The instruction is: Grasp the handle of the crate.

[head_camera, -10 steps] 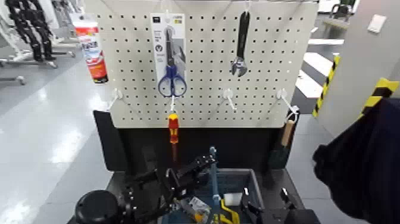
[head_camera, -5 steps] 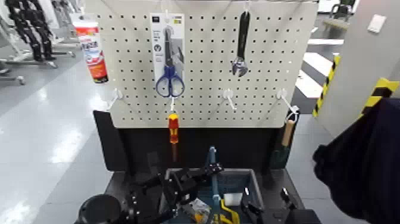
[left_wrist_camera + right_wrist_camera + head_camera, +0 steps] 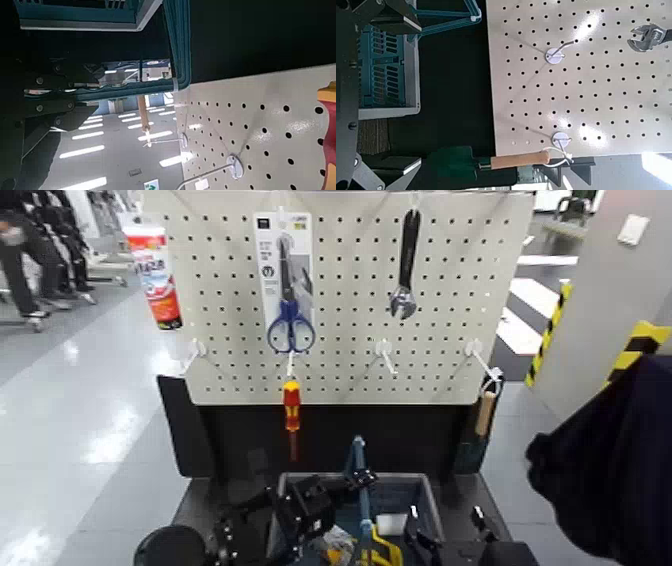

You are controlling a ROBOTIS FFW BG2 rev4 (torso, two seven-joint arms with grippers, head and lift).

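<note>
The grey-blue crate point(image 3: 425, 490) stands at the bottom centre of the head view, below the pegboard. Its thin blue-grey handle point(image 3: 357, 462) arches upright over its middle. My left gripper point(image 3: 346, 483) reaches in from the left and its tips are right at the handle. It looks closed. In the left wrist view the handle point(image 3: 181, 47) bends and runs into the gap between the dark fingers point(image 3: 47, 75). My right gripper point(image 3: 445, 540) is open and parked low beside the crate. The right wrist view shows the crate point(image 3: 387, 75) and the handle point(image 3: 447, 14).
The white pegboard point(image 3: 340, 370) holds packaged scissors point(image 3: 289, 325), a wrench point(image 3: 405, 265), a tube point(image 3: 155, 275), a red-and-yellow screwdriver point(image 3: 291, 405) and a trowel point(image 3: 490, 162). A dark sleeve point(image 3: 610, 470) fills the right. Yellow tools point(image 3: 380, 545) lie in the crate.
My left arm has moved right and slightly back, bringing its gripper up against the crate's handle. The right arm has not moved. A person has appeared at the far left.
</note>
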